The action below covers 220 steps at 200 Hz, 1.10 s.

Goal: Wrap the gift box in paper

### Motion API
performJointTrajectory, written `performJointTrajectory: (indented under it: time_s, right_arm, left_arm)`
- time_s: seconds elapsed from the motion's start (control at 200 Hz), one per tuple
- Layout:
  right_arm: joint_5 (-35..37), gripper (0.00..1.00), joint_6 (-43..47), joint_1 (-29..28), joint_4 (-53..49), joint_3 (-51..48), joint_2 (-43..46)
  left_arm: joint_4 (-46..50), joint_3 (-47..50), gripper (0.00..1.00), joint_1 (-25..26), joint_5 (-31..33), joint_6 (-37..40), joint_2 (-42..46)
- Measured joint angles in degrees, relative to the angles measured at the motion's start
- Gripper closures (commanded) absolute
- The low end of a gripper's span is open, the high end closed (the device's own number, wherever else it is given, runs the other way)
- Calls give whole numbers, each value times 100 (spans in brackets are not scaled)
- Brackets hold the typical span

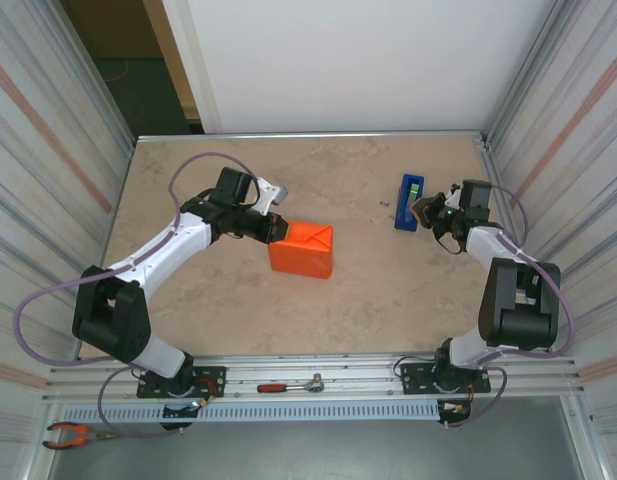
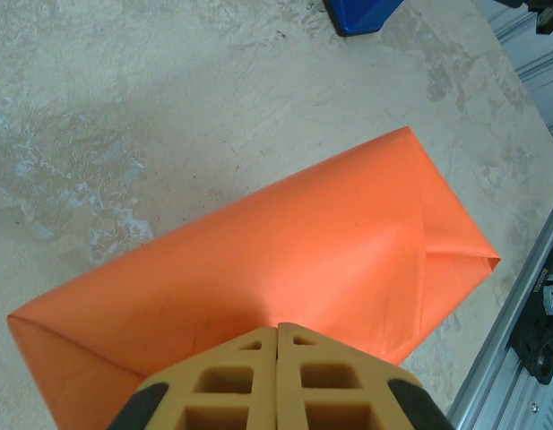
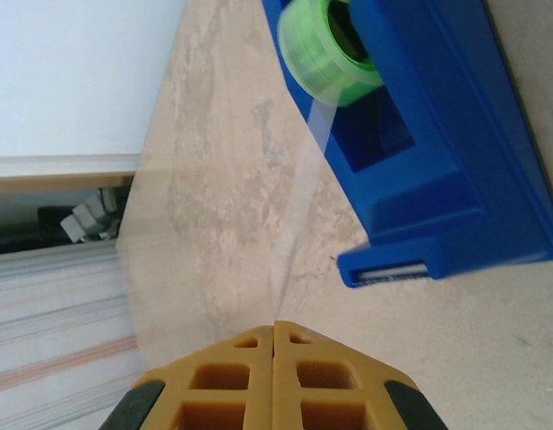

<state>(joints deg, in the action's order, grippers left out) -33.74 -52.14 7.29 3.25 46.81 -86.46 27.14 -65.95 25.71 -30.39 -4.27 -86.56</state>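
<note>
The orange paper (image 1: pixel 303 250) lies folded into a parcel at the table's middle, its end flaps creased in; the gift box is hidden inside it. My left gripper (image 1: pixel 278 228) is shut, its tips resting on the parcel's upper left edge. In the left wrist view the paper (image 2: pixel 303 260) spreads out just past the closed left gripper (image 2: pixel 277 325), with nothing between the jaws. To the right, my right gripper (image 1: pixel 422 209) is beside the blue tape dispenser (image 1: pixel 409 201). It (image 3: pixel 274 322) is shut on a clear tape strip (image 3: pixel 298 197) drawn from the green roll (image 3: pixel 330 45).
The dispenser (image 3: pixel 437 134) lies on the beige tabletop (image 1: pixel 208 310) near the right wall. A red-handled tool (image 1: pixel 288 385) rests on the front rail and pliers (image 1: pixel 73 433) lie lower left. Striped cloth curtains close both sides.
</note>
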Motion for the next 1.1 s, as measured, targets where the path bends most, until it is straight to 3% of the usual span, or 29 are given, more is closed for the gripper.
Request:
performJointTrajectory:
  time_s: [0.336, 0.731, 1.102]
  right_arm:
    - [293, 100, -92, -22, 385, -590, -22]
    - [411, 100, -492, -107, 1419, -697, -850]
    - [590, 100, -750, -428, 1392, -678, -1445]
  left_arm:
    - [-22, 9, 94, 0, -2, 0, 0]
    - [-24, 9, 94, 2, 0, 0, 0]
    - [-24, 9, 94, 2, -2, 0, 0]
